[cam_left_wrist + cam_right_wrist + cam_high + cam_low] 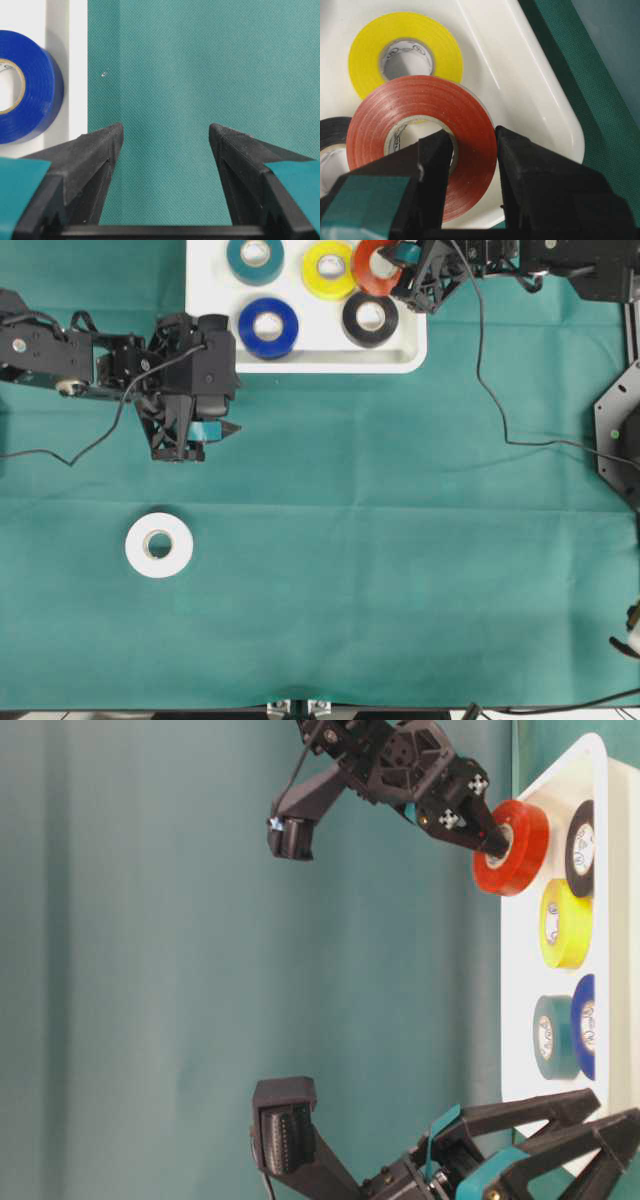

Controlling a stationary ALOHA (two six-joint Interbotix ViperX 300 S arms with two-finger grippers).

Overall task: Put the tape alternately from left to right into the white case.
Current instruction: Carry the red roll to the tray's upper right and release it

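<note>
We see the white case (305, 358) at the counter's (400, 540) far edge with blue, teal, yellow and black rolls inside. Our right tool (472, 150) is clenched on the orange-red roll (420, 115), over the case's right corner. The white roll (159, 545) lies flat, away from our left tool (205, 430), which gapes released.

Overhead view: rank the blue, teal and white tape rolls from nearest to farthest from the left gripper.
From the left gripper:
1. Blue roll, in the white case, nearest corner.
2. White roll, on the cloth below.
3. Teal roll, at the case's far edge.
</note>
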